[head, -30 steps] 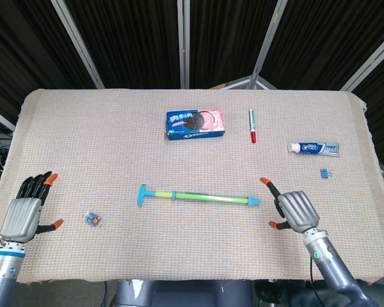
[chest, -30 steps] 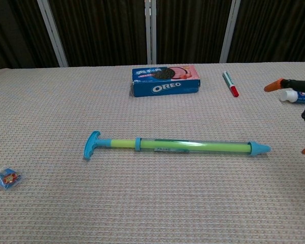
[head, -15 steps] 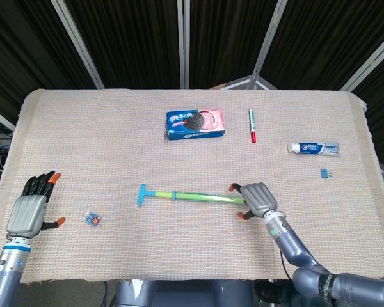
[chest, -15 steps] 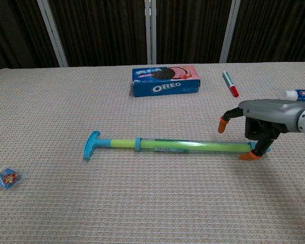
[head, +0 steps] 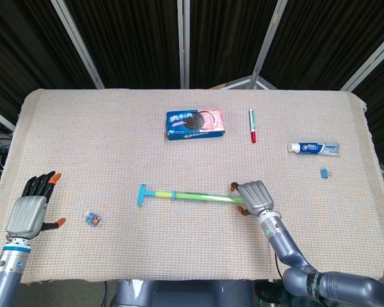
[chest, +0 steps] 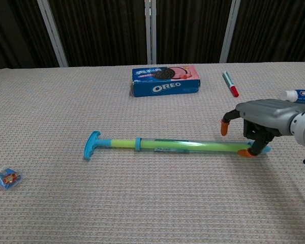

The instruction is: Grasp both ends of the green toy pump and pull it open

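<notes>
The green toy pump [head: 192, 196] [chest: 168, 146] lies flat across the middle of the table. Its blue T-handle [chest: 91, 145] points left and its blue nozzle [chest: 265, 149] points right. My right hand [head: 255, 197] [chest: 262, 119] is cupped over the nozzle end. Its thumb sits low against the near side of the tube, while the fingertips stand slightly raised off the far side. My left hand [head: 29, 214] hovers far to the left near the table's edge, fingers spread and holding nothing. The chest view does not show it.
An Oreo box [head: 195, 124] [chest: 165, 80] lies behind the pump. A red-capped marker [head: 251, 125] [chest: 230, 84] and a toothpaste tube [head: 313, 148] are at the back right, with a small blue clip [head: 324, 173] nearby. A small wrapped packet [head: 93, 219] [chest: 6, 178] lies front left.
My right hand came in from the right onto the pump's nozzle end, and its fingers have curled closer to the tube. The left hand and the pump have hardly moved.
</notes>
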Controlling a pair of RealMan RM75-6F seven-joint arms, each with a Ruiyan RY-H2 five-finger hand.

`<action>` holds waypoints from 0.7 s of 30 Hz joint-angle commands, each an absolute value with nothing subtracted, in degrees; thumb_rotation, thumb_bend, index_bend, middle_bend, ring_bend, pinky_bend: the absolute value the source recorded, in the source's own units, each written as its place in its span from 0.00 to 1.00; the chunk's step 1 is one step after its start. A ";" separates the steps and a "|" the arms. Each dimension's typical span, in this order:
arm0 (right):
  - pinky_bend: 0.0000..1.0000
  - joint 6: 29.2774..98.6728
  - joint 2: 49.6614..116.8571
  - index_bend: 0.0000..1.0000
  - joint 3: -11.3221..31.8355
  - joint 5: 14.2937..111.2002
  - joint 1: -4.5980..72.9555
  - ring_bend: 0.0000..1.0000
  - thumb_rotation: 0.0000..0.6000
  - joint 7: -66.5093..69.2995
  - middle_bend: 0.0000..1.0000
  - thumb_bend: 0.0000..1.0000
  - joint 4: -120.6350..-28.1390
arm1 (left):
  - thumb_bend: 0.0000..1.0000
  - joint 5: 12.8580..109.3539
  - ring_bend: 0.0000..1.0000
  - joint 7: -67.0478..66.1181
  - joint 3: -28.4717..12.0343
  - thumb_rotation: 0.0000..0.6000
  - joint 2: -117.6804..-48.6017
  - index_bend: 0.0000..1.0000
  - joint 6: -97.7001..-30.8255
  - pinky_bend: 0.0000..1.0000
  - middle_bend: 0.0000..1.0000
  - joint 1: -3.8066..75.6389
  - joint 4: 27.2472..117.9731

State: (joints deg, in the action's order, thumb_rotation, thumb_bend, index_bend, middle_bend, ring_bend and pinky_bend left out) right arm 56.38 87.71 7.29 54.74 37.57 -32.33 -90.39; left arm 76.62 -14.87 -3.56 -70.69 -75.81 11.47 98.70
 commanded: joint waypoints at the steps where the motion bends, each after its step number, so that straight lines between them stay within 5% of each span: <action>1: 1.00 56.85 88.22 0.38 6.87 55.21 37.31 1.00 1.00 -31.80 1.00 0.23 -89.45 | 0.00 76.85 0.00 -14.89 -3.46 1.00 -70.67 0.00 -75.90 0.00 0.00 11.52 98.85; 21: 1.00 56.60 90.91 0.47 5.81 56.27 36.85 1.00 1.00 -29.31 1.00 0.24 -83.65 | 0.00 76.36 0.00 -16.18 -3.12 1.00 -71.34 0.00 -75.72 0.00 0.00 11.93 98.70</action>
